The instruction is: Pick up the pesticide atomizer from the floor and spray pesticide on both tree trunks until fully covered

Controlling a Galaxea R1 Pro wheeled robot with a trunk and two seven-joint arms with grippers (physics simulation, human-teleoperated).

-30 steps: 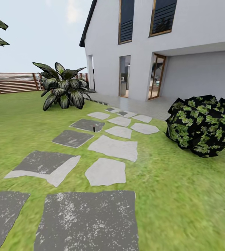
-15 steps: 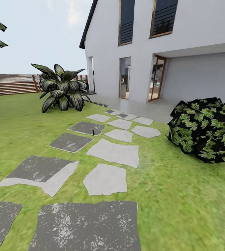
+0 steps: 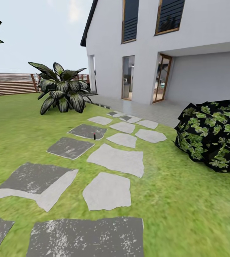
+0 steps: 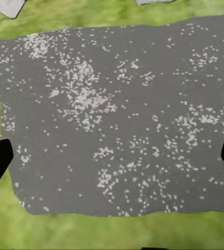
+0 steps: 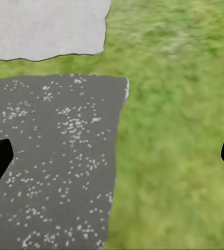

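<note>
Head view shows a small dark upright object standing on a far dark paving slab; it is probably the pesticide atomizer, though it is too small to make out any nozzle or trigger. If so, it is likely a light, rigid plastic bottle, smooth and a little slippery, easy to tip over, best taken around the body below the head so that the trigger stays free.

Around it the stepping-stone path runs across the lawn: flat irregular slabs, some pale grey and matte, others dark grey with white speckling. Near the fence sits a broad-leaved plant with glossy striped leaves; a rounded faceted bush of black and green foliage stands at the right, before the white house.

Left wrist view has the left claw wide open and empty above a speckled dark slab. Right wrist view has the right claw equally spread and empty, over a slab edge and blurred grass.
</note>
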